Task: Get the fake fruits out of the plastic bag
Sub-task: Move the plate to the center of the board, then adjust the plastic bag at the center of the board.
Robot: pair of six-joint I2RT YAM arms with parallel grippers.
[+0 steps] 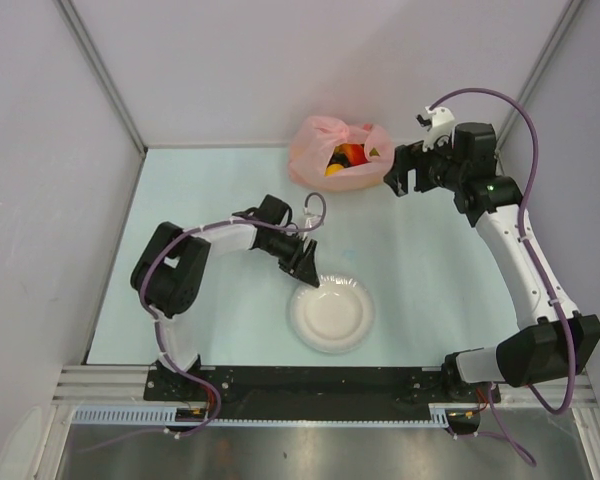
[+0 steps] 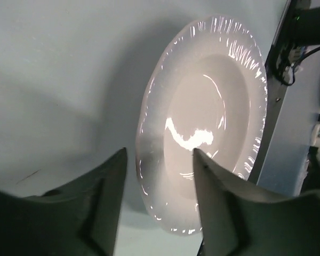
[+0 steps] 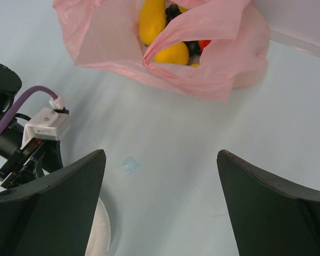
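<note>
**Fruits in bag, both grippers spread**

Top view:
- The plastic bag (image 1: 320, 150) is at 12 o'clock on the table (image 1: 430, 270), against the far edge, with its mouth up.
- The fake fruits (image 1: 346, 158) are inside it. From here they read only as a yellow, red and dark cluster.
- The right gripper (image 1: 400, 180) is at the bag's 3 o'clock, just beside it. This angle doesn't settle whether they touch.
- The white plate (image 1: 330, 325) is at 6 o'clock on the table, well apart from the bag.
- The left gripper (image 1: 310, 270) is at the plate's 11 o'clock rim.

Right wrist view fills in what the top view can't:
- The right fingers (image 3: 53, 213) are wide apart, with bare table showing between them.
- The bag is at 12 o'clock in the frame with open table between it and the fingertips, so they are apart.
- Through the bag mouth I can see two yellow pieces (image 3: 152, 21), dark grapes (image 3: 173, 10) and a bit of red (image 3: 204, 44).
- The bag film is thin, pink and crinkled.
- The left arm (image 3: 32, 133) shows at 9 o'clock, and a sliver of the plate at 7 o'clock.

Left wrist view:
- The left fingers (image 2: 96, 202) are apart, with the plate's rim visible through the gap.
- The plate is glossy, with glare across the well.
- I can't tell whether the tips touch the rim.
- The bag is out of frame here.
</note>
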